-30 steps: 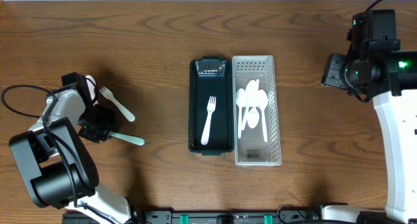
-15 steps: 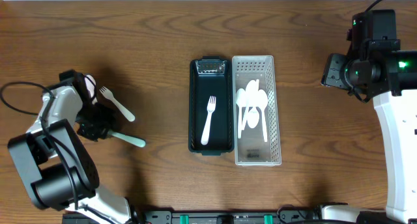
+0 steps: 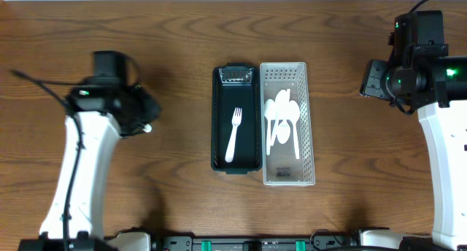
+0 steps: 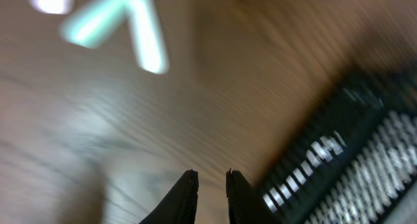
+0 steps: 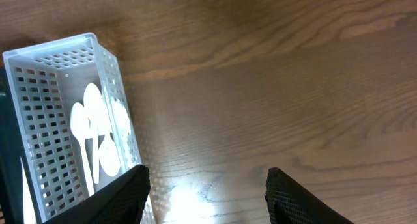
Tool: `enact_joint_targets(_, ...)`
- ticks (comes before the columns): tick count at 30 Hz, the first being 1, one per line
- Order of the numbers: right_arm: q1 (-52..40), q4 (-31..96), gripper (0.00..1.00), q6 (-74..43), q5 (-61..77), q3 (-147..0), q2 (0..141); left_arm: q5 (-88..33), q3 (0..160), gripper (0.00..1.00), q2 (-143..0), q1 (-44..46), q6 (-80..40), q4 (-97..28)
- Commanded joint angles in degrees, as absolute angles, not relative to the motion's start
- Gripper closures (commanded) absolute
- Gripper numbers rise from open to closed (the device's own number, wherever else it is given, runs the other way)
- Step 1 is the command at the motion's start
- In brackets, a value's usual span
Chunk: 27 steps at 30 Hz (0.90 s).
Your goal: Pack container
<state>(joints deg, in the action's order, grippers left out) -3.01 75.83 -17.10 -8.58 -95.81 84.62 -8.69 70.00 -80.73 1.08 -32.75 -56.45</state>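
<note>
A black tray [image 3: 218, 120] holds one white fork [image 3: 234, 134]. Beside it on the right, a white perforated basket [image 3: 311, 120] holds several white spoons [image 3: 282, 120]. My left gripper [image 3: 143, 114] hovers left of the tray; a white utensil tip [image 3: 148, 127] shows under it. The left wrist view is blurred: my left gripper [image 4: 210, 178] has a narrow gap with nothing between, three pale utensils [image 4: 148, 42] lie far ahead on the wood, and the tray [image 4: 326, 165] is at the lower right. My right gripper [image 5: 205, 198] is wide open and empty, right of the basket [image 5: 52, 74].
The right arm's body [image 3: 416, 68] stands over the far right of the wooden table. The left arm [image 3: 80, 171] stretches along the left side. The basket also shows in the left wrist view [image 4: 388, 152], behind the tray.
My left arm has swung up and to the right, from the utensils at the far left toward the tray; it now covers them. The right arm has not moved.
</note>
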Motion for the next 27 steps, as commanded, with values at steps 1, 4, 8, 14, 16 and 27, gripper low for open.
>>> enact_joint_targets(1,-2.7,75.9,0.39,-16.2,-8.5,-95.5,84.7,-5.7,70.8,0.81,-79.7,6.9,-31.3,-56.3)
enact_joint_targets(4,-2.7,76.0,0.39,-16.2,-8.5,-95.5,84.7,-0.7,70.8,0.81,-79.7,9.8,-31.3,-56.3)
enact_joint_targets(8,-2.7,76.1,0.39,-16.2,-8.5,-95.5,84.7,0.1,70.8,0.75,-79.7,8.4,-30.5,-55.9)
enact_joint_targets(14,-2.7,76.1,0.39,-16.2,-7.0,-95.5,84.7,2.3,70.8,0.43,-79.9,3.2,-16.9,-52.3)
enact_joint_targets(16,-2.7,76.1,0.39,-16.2,-7.0,-95.5,84.7,2.2,70.8,0.38,-80.5,1.0,-10.7,-50.4)
enact_joint_targets(27,-2.7,76.1,0.38,-16.2,-7.1,-95.5,84.7,2.2,70.7,0.32,-92.7,-6.1,7.0,-36.9)
